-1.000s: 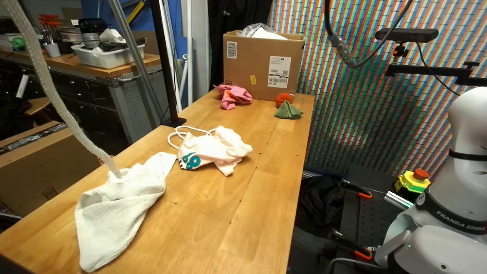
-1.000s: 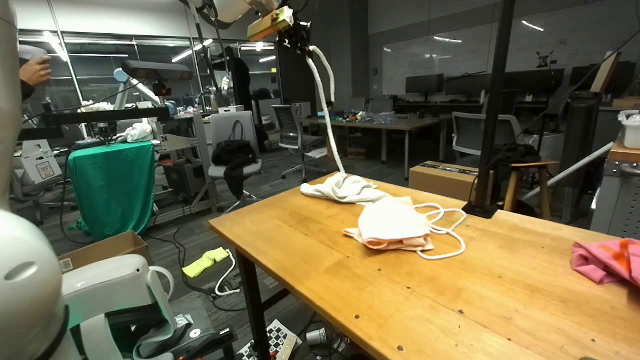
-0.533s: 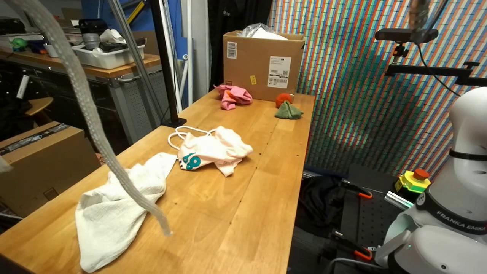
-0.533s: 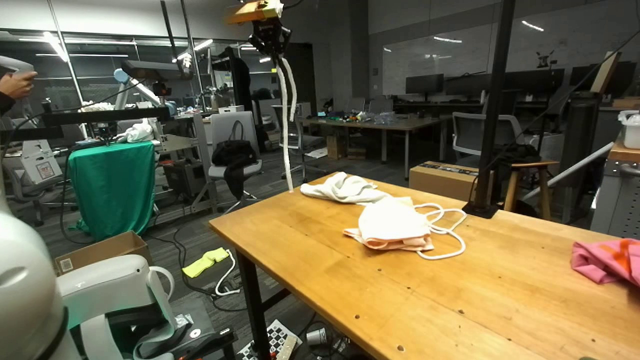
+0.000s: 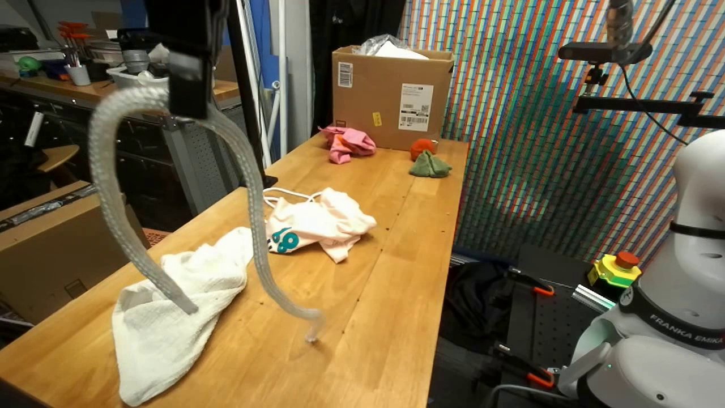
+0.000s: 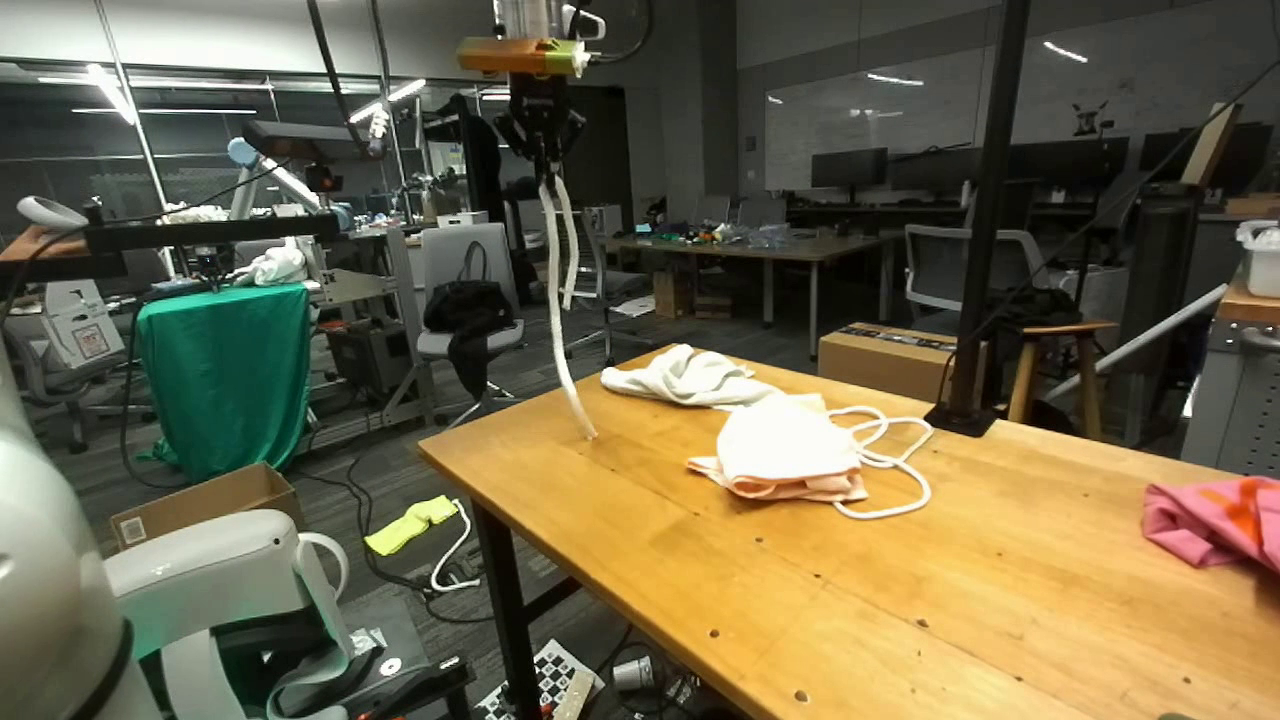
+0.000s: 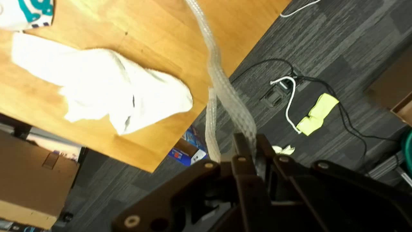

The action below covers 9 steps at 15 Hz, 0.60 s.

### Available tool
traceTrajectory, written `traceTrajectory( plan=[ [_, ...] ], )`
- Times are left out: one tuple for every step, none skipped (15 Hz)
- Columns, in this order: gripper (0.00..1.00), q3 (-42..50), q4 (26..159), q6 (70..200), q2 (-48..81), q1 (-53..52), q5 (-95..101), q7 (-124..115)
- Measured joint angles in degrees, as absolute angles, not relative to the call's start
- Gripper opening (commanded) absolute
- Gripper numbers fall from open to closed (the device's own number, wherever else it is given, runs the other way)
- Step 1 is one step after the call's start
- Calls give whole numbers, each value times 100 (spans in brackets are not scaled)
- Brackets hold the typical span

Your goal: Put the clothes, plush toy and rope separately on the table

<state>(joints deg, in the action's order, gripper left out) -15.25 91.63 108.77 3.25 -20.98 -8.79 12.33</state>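
1. Can see bench (image 5: 391, 317), with cardboard box (image 5: 368, 93) at far end holding clear plastic (image 5: 371, 44), white material (image 5: 399, 51).
2. See white bin (image 5: 126, 78) in background, holding grey container (image 5: 135, 60).
3. Have cream cloth (image 5: 164, 340), teal-printed cloth (image 5: 320, 221), pink garment (image 5: 352, 144) on bench.
4. Have rope (image 5: 102, 144) pinched between fingers (image 5: 188, 93), dangling over bench.

Beyond one long edge of the table (image 5: 391, 317), a multicoloured striped backdrop (image 5: 498, 113) is seen; beyond the opposite edge, a wooden-topped workbench (image 5: 198, 164) is placed. A whiteboard (image 6: 900, 140) is mounted on the grey wall (image 6: 830, 38). Light strips (image 6: 110, 93) are seen against dark panes (image 6: 200, 135). Beyond a short edge, a grey chair (image 6: 445, 258) is placed, and the floor (image 7: 322, 45) is patterned in dark grey strips.
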Motion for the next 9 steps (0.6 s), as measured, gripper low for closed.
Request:
traceTrajectory(
  plan=[
    [9, -1523, 9313, 10786, 335, -2013, -1041, 1353],
    [9, -1521, 9473, 10678, 354, -1930, -1225, 1478],
    [9, -1518, 9633, 10581, 378, -1851, -1413, 1591],
    [9, -1513, 9797, 10469, 407, -1773, -1611, 1708],
    [9, -1511, 9953, 10350, 442, -1706, -1770, 1815],
    [9, -1509, 10121, 10234, 478, -1646, -1907, 1920],
    [9, -1509, 10290, 10139, 505, -1601, -1998, 2010],
    [9, -1509, 10456, 10064, 526, -1576, -2042, 2085],
    [9, -1511, 10632, 10027, 544, -1571, -2051, 2155]
  ],
)
